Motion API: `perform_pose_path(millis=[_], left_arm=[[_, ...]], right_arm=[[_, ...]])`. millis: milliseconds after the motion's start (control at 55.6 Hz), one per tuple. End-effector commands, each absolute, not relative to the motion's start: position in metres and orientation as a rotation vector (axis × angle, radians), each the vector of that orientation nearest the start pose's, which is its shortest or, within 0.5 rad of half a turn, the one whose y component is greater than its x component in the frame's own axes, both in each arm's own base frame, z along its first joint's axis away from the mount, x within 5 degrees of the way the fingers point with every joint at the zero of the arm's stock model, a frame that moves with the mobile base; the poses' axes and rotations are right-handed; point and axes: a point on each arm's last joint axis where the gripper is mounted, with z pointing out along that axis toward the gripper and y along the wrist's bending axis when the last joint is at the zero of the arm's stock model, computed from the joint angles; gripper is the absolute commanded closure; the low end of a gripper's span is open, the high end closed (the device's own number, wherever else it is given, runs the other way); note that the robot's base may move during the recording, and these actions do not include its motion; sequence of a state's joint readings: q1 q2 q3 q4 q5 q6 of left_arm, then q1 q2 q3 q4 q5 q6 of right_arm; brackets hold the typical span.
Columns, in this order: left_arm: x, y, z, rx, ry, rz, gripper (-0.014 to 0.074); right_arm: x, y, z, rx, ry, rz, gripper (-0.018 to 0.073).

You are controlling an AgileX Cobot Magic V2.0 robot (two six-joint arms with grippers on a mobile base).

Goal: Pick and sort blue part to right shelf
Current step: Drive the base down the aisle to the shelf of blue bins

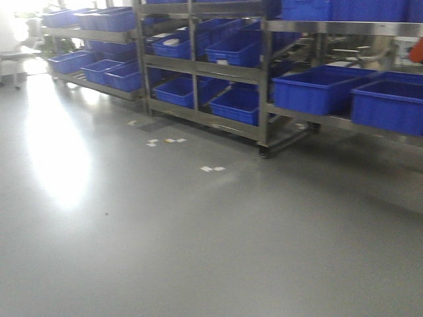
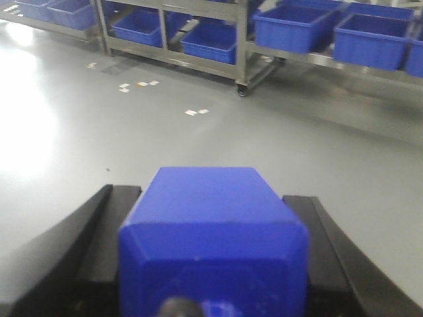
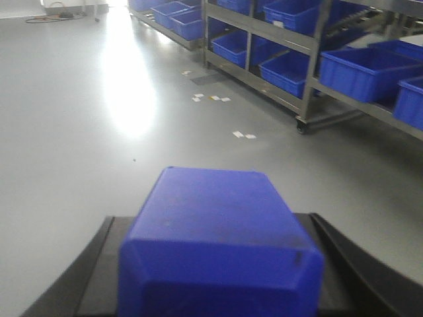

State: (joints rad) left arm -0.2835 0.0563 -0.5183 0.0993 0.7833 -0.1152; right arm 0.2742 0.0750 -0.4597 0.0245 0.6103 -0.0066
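Note:
My left gripper (image 2: 208, 198) is shut on a blue part (image 2: 211, 224), a boxy matte blue block held between both black fingers (image 2: 86, 244), with a small round stub at its near end. My right gripper (image 3: 211, 221) is shut on a similar blue block (image 3: 218, 231); its cap end is out of view, so I cannot tell the two shapes apart. Both are held above the grey floor. The right shelf (image 1: 344, 120), a steel rack with large blue crates (image 1: 317, 89), stands ahead at the right. It also shows in the left wrist view (image 2: 310, 58) and the right wrist view (image 3: 360, 105).
A wheeled steel rack (image 1: 198, 63) with several blue crates stands ahead in the middle, and a lower rack (image 1: 92, 33) is at the far left. White tape marks (image 1: 213, 169) lie on the grey floor between me and the racks. A bright glare patch (image 1: 56, 152) is on the left.

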Motion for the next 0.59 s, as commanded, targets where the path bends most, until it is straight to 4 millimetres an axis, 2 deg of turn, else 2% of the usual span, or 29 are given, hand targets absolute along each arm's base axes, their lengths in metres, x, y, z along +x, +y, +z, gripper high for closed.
perform_pose_path(millis=[0, 576], left_arm=[[0.0145, 0.0018, 0.3221, 0.162, 1.699, -0.190, 0.0354], [0.0145, 0.0018, 0.3221, 0.162, 1.699, -0.190, 0.0354]], right_arm=[[0.0252, 0.0078, 0.3192, -0.219, 1.604, 0.221, 0.0333], [0.0252, 0.0078, 0.3192, -0.219, 1.604, 0.221, 0.0333]])
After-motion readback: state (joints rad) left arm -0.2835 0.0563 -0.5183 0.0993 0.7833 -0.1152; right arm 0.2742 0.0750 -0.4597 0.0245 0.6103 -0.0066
